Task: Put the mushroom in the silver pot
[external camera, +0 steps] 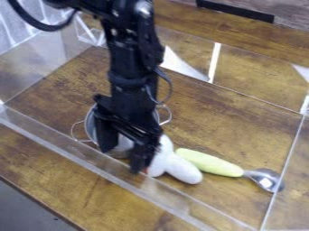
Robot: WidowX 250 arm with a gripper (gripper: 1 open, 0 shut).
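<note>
The mushroom (179,168) lies on its side on the wooden table, its white stem pointing right. My gripper's right finger hides most of the reddish-brown cap. My gripper (126,148) has come down low at the mushroom's cap end, black fingers (107,136) spread open, and nothing shows as clamped between them. The silver pot (93,124) stands just behind and left of the mushroom. The arm covers most of it, so only its left rim and both side handles (163,114) show.
A long yellow-green piece (219,164) with a metal end (261,181) lies right of the mushroom, touching its stem. Clear plastic walls (72,149) fence the wooden table on all sides, and the front wall runs close to the gripper.
</note>
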